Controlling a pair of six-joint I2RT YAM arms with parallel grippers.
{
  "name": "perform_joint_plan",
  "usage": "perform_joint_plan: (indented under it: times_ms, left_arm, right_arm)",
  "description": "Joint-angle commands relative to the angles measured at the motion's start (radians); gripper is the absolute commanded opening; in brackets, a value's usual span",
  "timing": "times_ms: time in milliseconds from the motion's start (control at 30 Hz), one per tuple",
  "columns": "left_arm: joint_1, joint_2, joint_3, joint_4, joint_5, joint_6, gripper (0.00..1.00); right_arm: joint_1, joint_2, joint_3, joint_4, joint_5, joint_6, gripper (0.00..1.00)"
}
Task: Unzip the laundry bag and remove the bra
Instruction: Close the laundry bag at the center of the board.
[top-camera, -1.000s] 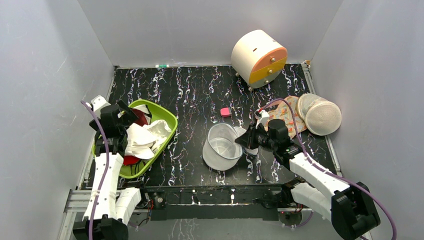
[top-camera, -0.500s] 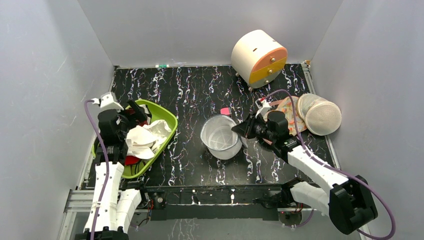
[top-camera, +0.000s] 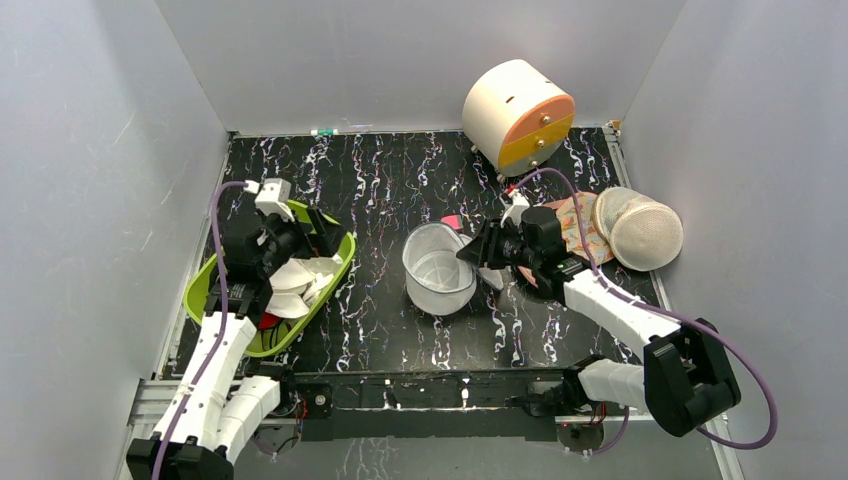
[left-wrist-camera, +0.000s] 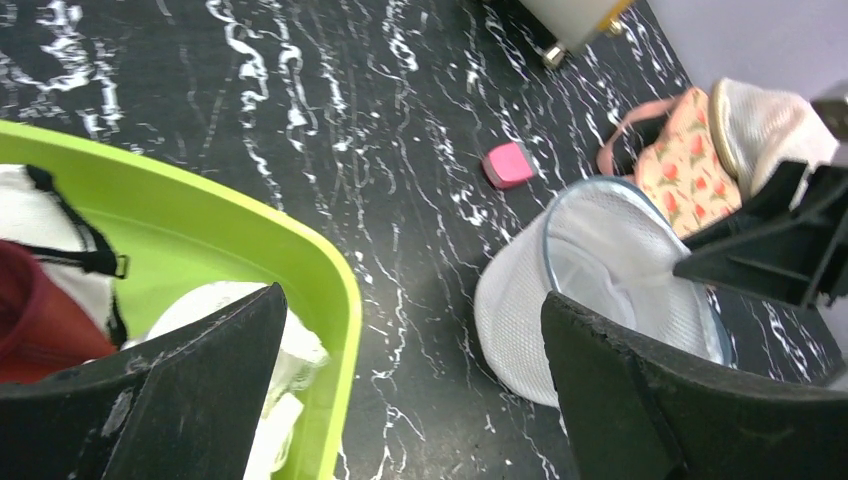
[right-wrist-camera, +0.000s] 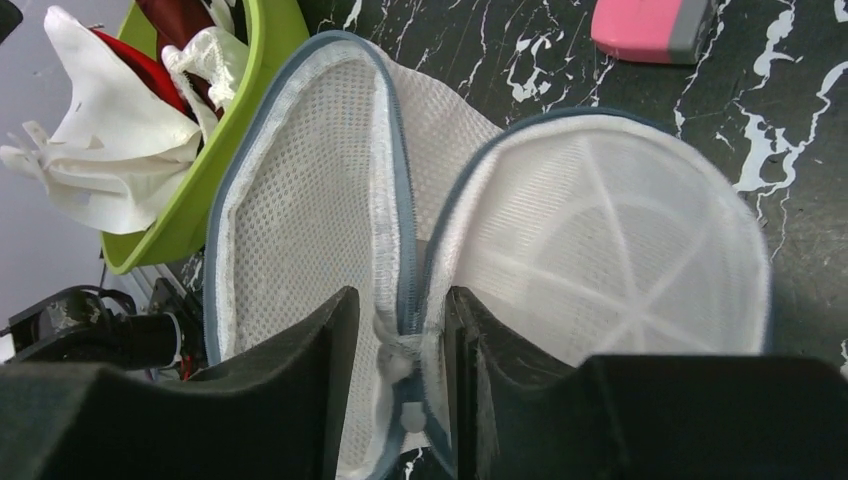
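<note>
The laundry bag (top-camera: 438, 272) is a white mesh clamshell with a grey-blue zip line. It lies open at mid-table with both halves spread and nothing inside (right-wrist-camera: 600, 250). My right gripper (top-camera: 482, 257) is opening at the bag's zip seam where the two halves join (right-wrist-camera: 400, 310). A bright red piece, the bra (top-camera: 266, 320), lies in the green bin under white cloth; it also shows in the right wrist view (right-wrist-camera: 130, 62). My left gripper (top-camera: 320, 222) is open and empty above the bin's right rim (left-wrist-camera: 410, 300).
The green bin (top-camera: 338, 260) at the left holds white cloth (top-camera: 298, 280) and a dark maroon garment (left-wrist-camera: 40, 320). A pink block (top-camera: 451, 221) lies behind the bag. A domed mesh bag (top-camera: 640, 232) and orange floral fabric (top-camera: 578, 225) lie at the right. A white-and-orange drum (top-camera: 518, 116) stands at the back.
My right gripper has carried the open bag a little back and left. My left arm has swung from over the bin's left side toward the bin's right rim, empty.
</note>
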Motion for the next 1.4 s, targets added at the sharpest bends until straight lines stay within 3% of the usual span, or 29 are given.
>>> perform_joint_plan:
  times_ms: [0, 267, 400, 667, 800, 933, 1100, 1233, 1367]
  left_arm:
    - [-0.059, -0.020, 0.032, -0.013, 0.014, 0.038, 0.98]
    - [-0.061, -0.046, 0.040, -0.035, -0.029, 0.053, 0.98]
    - [-0.060, -0.042, 0.046, -0.039, -0.010, 0.052, 0.98]
    - [-0.060, -0.030, 0.050, -0.042, 0.011, 0.051, 0.98]
    - [-0.061, -0.030, 0.049, -0.040, 0.016, 0.051, 0.98]
    - [-0.061, -0.039, 0.050, -0.038, 0.016, 0.050, 0.98]
    - [-0.060, -0.044, 0.047, -0.037, 0.014, 0.051, 0.98]
    - [-0.061, -0.036, 0.049, -0.034, 0.025, 0.048, 0.98]
    - [-0.060, -0.027, 0.048, -0.031, 0.032, 0.046, 0.98]
  right_arm:
    - [0.006, -0.031, 0.125, -0.106, 0.005, -0.085, 0.42]
    - [0.004, -0.137, 0.225, -0.364, 0.153, -0.207, 0.84]
    - [-0.006, -0.207, 0.239, -0.462, 0.295, -0.243, 0.95]
    - [-0.077, -0.312, 0.147, -0.538, 0.509, -0.150, 0.94]
    - [-0.129, -0.313, 0.098, -0.558, 0.455, -0.053, 0.85]
    - [-0.202, -0.313, 0.026, -0.582, 0.397, 0.150, 0.83]
    - [-0.314, -0.368, -0.173, -0.414, 0.240, 0.348, 0.82]
    - [-0.326, -0.408, -0.350, -0.126, 0.099, 0.478, 0.87]
    - [-0.324, -0.336, -0.431, 0.064, 0.052, 0.576, 0.89]
